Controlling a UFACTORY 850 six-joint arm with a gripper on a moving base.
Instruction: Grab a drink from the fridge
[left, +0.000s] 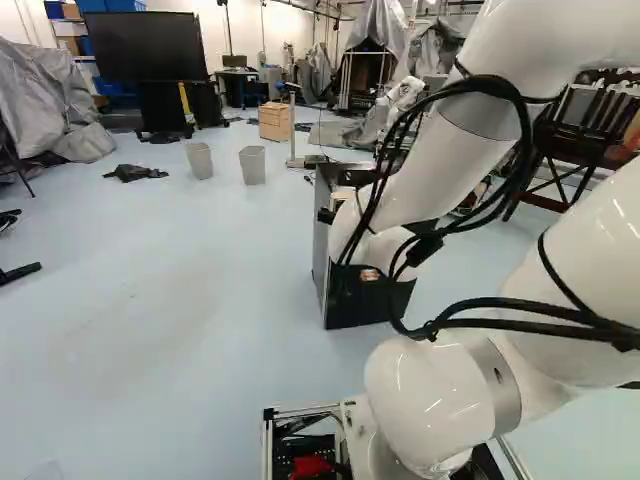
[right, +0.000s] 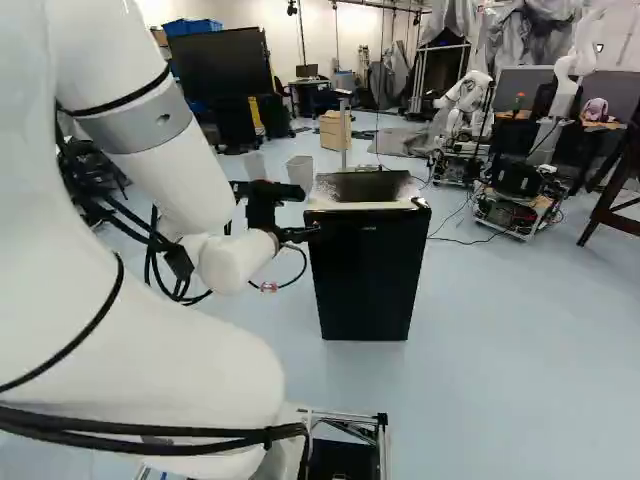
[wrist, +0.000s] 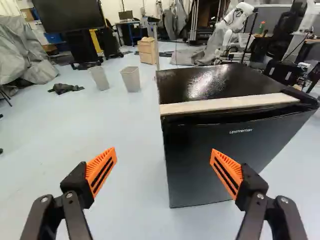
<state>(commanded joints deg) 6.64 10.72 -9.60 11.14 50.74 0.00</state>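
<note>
Fridge (right: 368, 275) — ahead of the open gripper (wrist: 163, 151), offset to the robot's right.
We see the fridge standing upright, its tall axis vertical and its door (wrist: 192, 155) apparently closed, with a pale strip (wrist: 227, 104) along the front top edge. In the wrist view the fingers stand wide apart with nothing between them, and their midline points near the door's left side edge — not its centre. We cannot see a drink, and we take it to be inside. We judge that the coming move must carry the gripper to the door's left edge before any pull.
</note>
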